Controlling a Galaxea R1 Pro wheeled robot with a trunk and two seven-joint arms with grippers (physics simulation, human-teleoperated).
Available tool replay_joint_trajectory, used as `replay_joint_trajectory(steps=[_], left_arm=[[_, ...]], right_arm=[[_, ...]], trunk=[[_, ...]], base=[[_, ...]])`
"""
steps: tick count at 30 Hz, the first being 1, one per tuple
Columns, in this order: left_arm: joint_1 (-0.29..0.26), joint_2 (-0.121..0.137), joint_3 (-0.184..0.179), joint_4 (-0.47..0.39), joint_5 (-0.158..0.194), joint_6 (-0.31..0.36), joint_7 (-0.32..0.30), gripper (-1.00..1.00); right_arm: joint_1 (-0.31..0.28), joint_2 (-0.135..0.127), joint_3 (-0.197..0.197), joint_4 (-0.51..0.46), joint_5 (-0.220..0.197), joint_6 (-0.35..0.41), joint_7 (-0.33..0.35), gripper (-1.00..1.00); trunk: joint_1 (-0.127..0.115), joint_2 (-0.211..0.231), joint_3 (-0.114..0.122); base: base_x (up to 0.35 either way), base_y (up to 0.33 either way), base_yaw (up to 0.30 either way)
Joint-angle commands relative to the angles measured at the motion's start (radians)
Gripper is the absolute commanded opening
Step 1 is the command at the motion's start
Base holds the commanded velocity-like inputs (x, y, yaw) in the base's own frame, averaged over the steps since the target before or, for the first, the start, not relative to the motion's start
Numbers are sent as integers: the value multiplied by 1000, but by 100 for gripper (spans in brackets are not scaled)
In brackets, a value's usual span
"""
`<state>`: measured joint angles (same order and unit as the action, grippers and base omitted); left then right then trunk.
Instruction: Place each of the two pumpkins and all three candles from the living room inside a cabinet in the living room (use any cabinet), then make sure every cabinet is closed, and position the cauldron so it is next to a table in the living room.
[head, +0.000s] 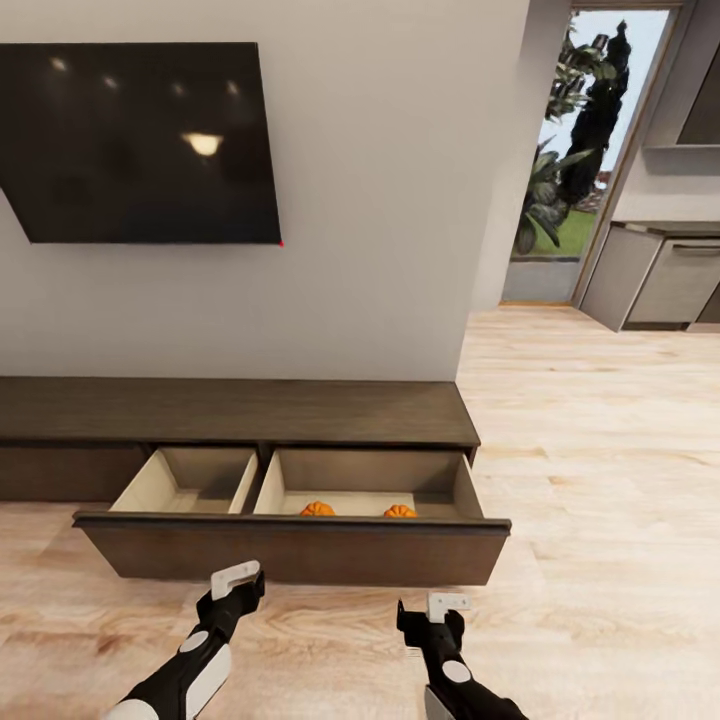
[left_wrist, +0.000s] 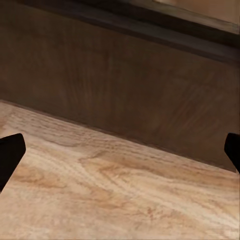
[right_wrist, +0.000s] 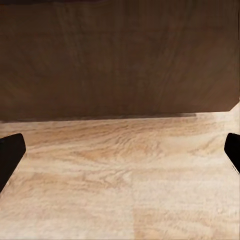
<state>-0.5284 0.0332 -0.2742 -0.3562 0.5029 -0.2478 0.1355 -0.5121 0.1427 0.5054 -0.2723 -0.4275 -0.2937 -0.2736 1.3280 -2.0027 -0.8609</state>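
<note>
Pumpkins lie inside the open drawer (head: 290, 545) of the cabinet (head: 235, 412): one (head: 317, 509) near the middle of the larger right compartment, the other (head: 399, 511) a little farther right, apart from each other and both close behind the drawer front. Only their orange tops clear the front edge, so which way their stems point cannot be told. The cabinet's long axis runs along the wall (head: 390, 200), under the black television (head: 140, 140), and the drawer is pulled out toward the robot over the wooden floor (head: 600, 450).

Both arms hang low before the drawer front. The left gripper (head: 238, 577) has its fingers (left_wrist: 10, 155) spread wide, holding nothing and touching nothing. The right gripper (head: 449, 603) has its fingers (right_wrist: 10, 155) equally wide apart, empty, just short of the drawer front.
</note>
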Motion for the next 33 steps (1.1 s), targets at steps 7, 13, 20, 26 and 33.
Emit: replay_joint_trajectory(steps=[7, 13, 20, 26, 33], left_arm=[[-1, 3, -10, -9, 5, -9, 7, 100], [0, 0, -10, 0, 5, -21, 7, 100], [0, -5, -11, 3, 5, -30, 7, 100], [1, -3, -11, 3, 5, -32, 7, 100], [0, -6, -11, 3, 5, -33, 7, 100]], right_arm=[[-3, 0, 8, -5, -8, -72, -6, 100], [-3, -1, 8, -5, -8, -94, -7, 100], [-3, -4, 8, -9, -8, -96, -1, 100], [-3, -5, 8, -24, -8, -98, 0, 100], [-3, -5, 8, -25, -8, -128, 0, 100]], trunk=[[27, -50, -23], [50, -92, -42], [77, -141, -64], [100, -183, -82], [126, -232, -104]], base=[[0, 0, 0], [0, 0, 0], [0, 0, 0], [0, 0, 0], [0, 0, 0]])
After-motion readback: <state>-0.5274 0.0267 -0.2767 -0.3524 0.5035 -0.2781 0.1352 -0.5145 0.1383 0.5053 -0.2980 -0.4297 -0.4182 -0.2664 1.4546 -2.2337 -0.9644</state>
